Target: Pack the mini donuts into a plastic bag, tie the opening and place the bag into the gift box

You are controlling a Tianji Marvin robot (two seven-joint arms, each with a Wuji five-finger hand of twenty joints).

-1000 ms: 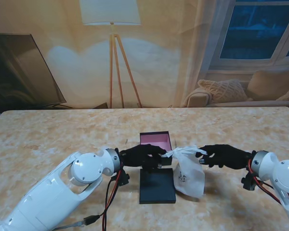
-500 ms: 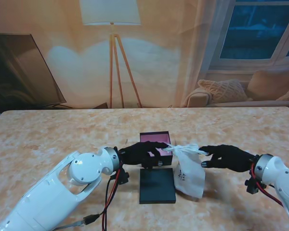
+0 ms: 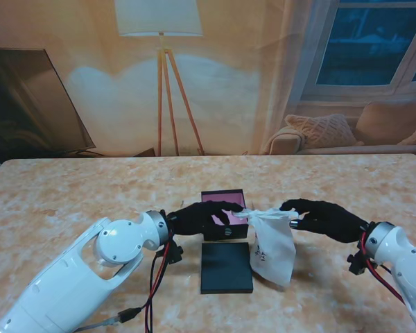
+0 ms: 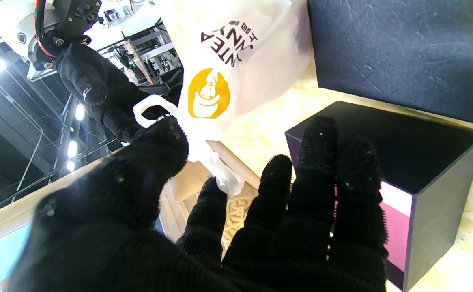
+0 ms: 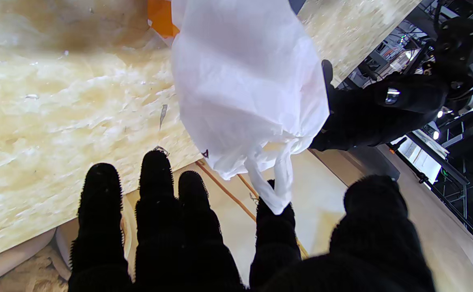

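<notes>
Stand view shows the white plastic bag [image 3: 272,246] hanging just to the right of the gift box [image 3: 224,216], its lower end down by the marbled table [image 3: 76,194], though whether it rests there is hard to judge. Its twisted top is stretched sideways between the two black-gloved hands. The left hand [image 3: 202,217] reaches across the box's open pink inside and is open beside one handle strip at the bag's neck; the right hand [image 3: 321,217] is open around the other strip on the far side. The dark box lid [image 3: 226,267] lies flat, nearer to me than the box and just beside the bag.

From above, the bag's print is only a small dark mark. The left wrist view shows it plainly: an orange round logo [image 4: 208,93] and dark lettering, with a white handle loop [image 4: 154,106] against the right hand's fingers. The right wrist view shows the plain back of the bag [image 5: 244,81] and a strip [image 5: 275,184] running down to the index fingertip [image 5: 275,221], the thumb standing a little apart, so that hand is not pinching it. No donuts can be made out through the plastic in any view. Part of the box is covered by the left fingers.
</notes>
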